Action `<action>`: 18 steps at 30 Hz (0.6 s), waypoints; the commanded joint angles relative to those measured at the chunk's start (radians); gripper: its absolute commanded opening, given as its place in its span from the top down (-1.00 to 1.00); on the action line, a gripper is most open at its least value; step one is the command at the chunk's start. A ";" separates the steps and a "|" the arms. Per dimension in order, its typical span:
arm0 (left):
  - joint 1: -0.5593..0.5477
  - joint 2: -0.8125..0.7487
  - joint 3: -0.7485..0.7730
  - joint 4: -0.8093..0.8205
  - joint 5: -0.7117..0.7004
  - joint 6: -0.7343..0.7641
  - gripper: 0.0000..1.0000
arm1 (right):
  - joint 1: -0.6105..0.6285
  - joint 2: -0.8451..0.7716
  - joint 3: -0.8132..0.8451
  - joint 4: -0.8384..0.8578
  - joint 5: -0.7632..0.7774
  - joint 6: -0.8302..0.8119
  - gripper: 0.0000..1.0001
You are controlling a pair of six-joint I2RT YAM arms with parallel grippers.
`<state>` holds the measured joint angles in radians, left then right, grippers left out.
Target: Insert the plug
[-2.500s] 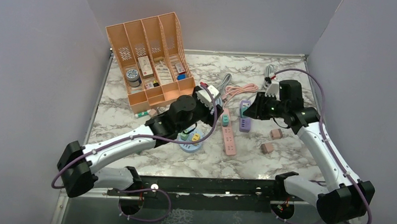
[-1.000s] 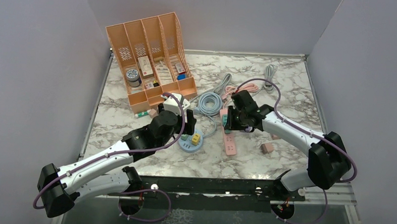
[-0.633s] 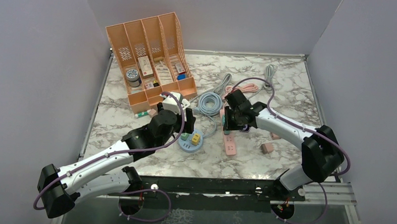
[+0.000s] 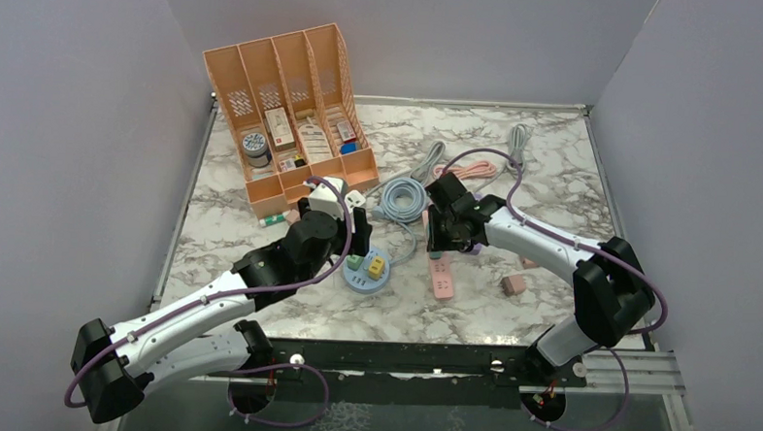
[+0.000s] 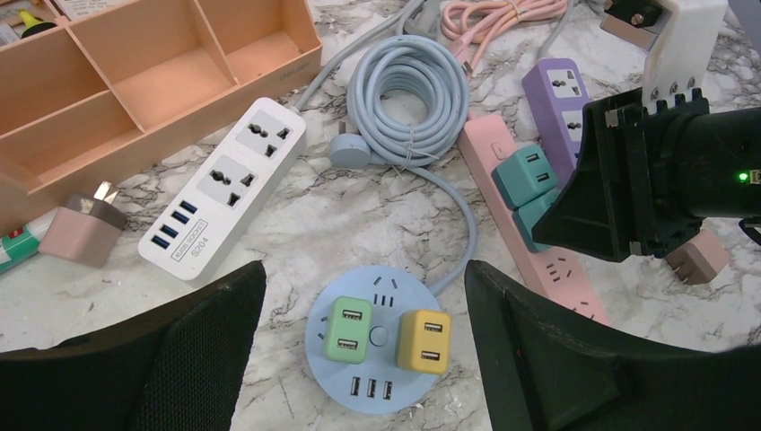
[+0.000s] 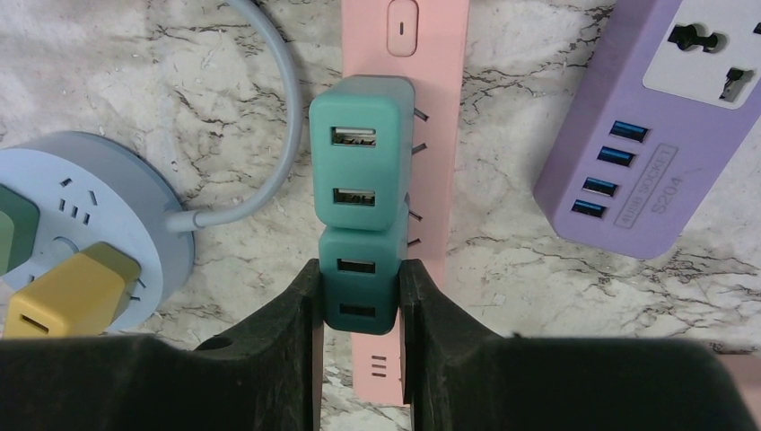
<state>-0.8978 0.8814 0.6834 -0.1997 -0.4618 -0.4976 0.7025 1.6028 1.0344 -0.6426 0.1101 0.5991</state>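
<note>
Above the marble table (image 4: 555, 155), my right gripper (image 6: 360, 269) pinches the lower teal plug (image 6: 359, 287); tilting could jam prongs in the pink strip (image 6: 437, 108).

Smooth matt plastic teal plug (image 6: 359, 280) and pink strip (image 6: 440, 135); glossy veined marble-look tabletop (image 6: 108, 72).

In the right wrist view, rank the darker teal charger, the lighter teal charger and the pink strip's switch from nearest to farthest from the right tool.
1. Darker teal charger: clamped in the right tool.
2. Lighter teal charger: just beyond, on the pink strip.
3. Switch: farthest, at the strip's top end.
</note>
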 commanded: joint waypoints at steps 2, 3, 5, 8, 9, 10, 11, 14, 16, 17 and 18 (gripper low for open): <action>0.008 -0.011 -0.002 -0.008 -0.014 -0.011 -0.68 | 0.005 0.234 -0.152 0.102 -0.094 0.042 0.98; 0.010 -0.011 0.000 -0.008 -0.013 -0.013 -0.68 | 0.006 0.211 -0.146 0.096 -0.085 0.042 0.98; 0.012 -0.011 0.001 -0.010 -0.013 -0.014 -0.68 | 0.006 0.149 -0.120 0.066 -0.055 0.042 0.98; 0.015 -0.011 0.006 -0.010 -0.012 -0.012 -0.68 | 0.006 0.048 -0.043 -0.024 0.001 0.042 0.54; 0.015 -0.011 0.008 -0.010 -0.013 -0.011 -0.68 | 0.006 0.021 -0.009 -0.063 0.024 0.045 0.37; 0.017 -0.011 0.008 -0.009 -0.015 -0.008 -0.68 | 0.005 -0.006 0.023 -0.094 0.049 0.048 0.22; 0.018 -0.010 0.008 -0.007 -0.017 -0.007 -0.68 | 0.005 -0.029 0.049 -0.123 0.071 0.054 0.08; 0.022 -0.010 0.012 0.001 -0.016 0.005 -0.68 | 0.003 -0.106 0.103 -0.178 0.128 0.081 -0.18; 0.025 -0.005 0.016 0.006 -0.009 0.013 -0.68 | 0.003 -0.166 0.117 -0.198 0.165 0.115 -0.25; 0.025 -0.003 0.019 0.006 -0.006 0.017 -0.68 | 0.003 -0.198 0.114 -0.205 0.190 0.136 -0.28; 0.025 -0.002 0.020 0.009 -0.004 0.020 -0.68 | 0.003 -0.232 0.106 -0.209 0.216 0.156 -0.29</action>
<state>-0.8799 0.8818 0.6834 -0.2100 -0.4614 -0.4984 0.7013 1.5135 1.0996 -0.7887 0.1917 0.6666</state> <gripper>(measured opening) 0.839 0.630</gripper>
